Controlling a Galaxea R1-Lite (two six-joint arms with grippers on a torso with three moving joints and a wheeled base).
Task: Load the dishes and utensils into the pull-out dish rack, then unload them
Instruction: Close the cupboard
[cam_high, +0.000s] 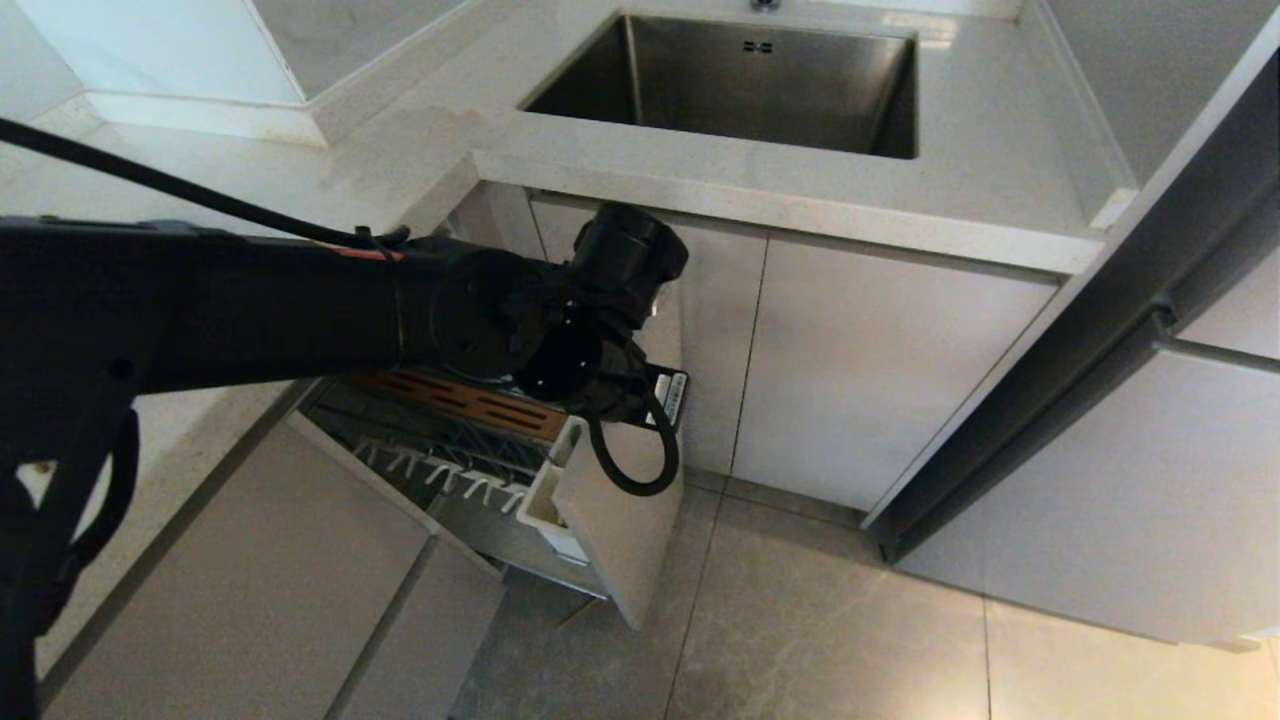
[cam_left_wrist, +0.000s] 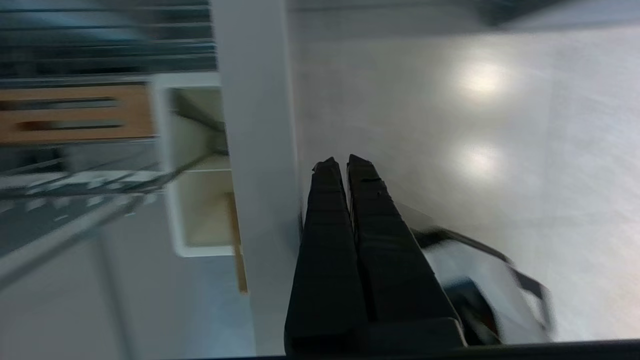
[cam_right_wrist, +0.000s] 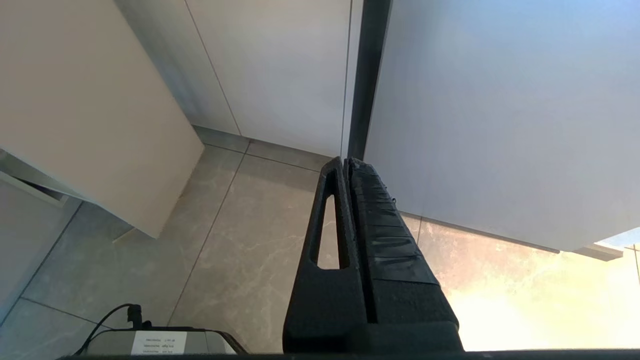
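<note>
The pull-out dish rack (cam_high: 470, 440) stands pulled out below the counter, with its slotted brown wooden strip (cam_high: 470, 400), white prongs (cam_high: 450, 480), white utensil cup (cam_high: 545, 500) and beige front panel (cam_high: 620, 520). My left arm reaches across it from the left, and its wrist (cam_high: 600, 340) hides the fingers in the head view. In the left wrist view my left gripper (cam_left_wrist: 340, 162) is shut and empty, just outside the front panel's top edge (cam_left_wrist: 255, 150), beside the cup (cam_left_wrist: 200, 200). The dishes and utensils are out of view. My right gripper (cam_right_wrist: 346, 161) hangs shut and empty over the floor.
A steel sink (cam_high: 740, 90) is set in the white counter (cam_high: 800, 200) behind the rack. White cabinet doors (cam_high: 860, 370) stand to the right of the rack, and a tall cabinet (cam_high: 1150, 500) juts out at the far right. Grey floor tiles (cam_high: 820, 630) lie in front.
</note>
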